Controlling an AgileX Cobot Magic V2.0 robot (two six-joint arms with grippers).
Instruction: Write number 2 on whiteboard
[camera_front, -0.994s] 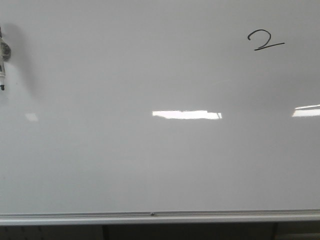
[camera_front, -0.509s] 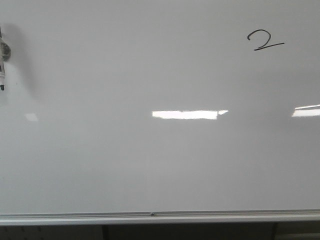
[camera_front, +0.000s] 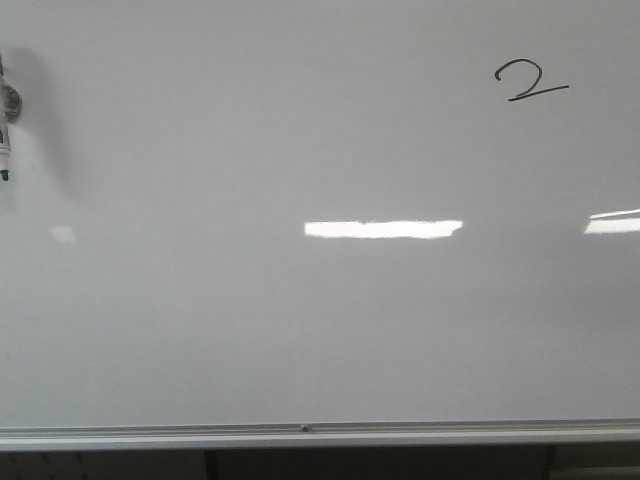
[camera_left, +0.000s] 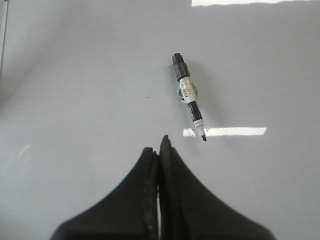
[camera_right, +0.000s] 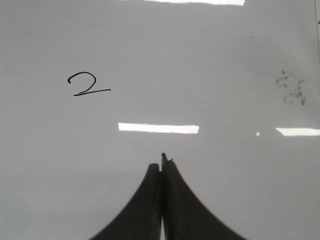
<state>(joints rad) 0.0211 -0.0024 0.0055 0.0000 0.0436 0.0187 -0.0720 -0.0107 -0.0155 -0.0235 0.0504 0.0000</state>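
Observation:
The glossy whiteboard (camera_front: 300, 330) fills the front view, its silver frame (camera_front: 300, 435) along the lower edge. A thin black number 2 (camera_front: 530, 80) is drawn at its upper right, and it also shows in the right wrist view as the number 2 (camera_right: 87, 84). A marker (camera_front: 5, 135) sits on the board at the far left edge; in the left wrist view this marker (camera_left: 189, 97) lies uncapped in a clear holder, apart from my left gripper (camera_left: 158, 146), which is shut and empty. My right gripper (camera_right: 161, 162) is shut and empty too, away from the digit.
Bright rectangular light reflections (camera_front: 382, 229) lie across the middle of the board. Faint grey smudges (camera_right: 292, 87) mark the board in the right wrist view. A board edge (camera_left: 4, 30) shows at one side of the left wrist view.
The middle light reflection has grown a little wider to the right. The marker, the digit and the board have not moved.

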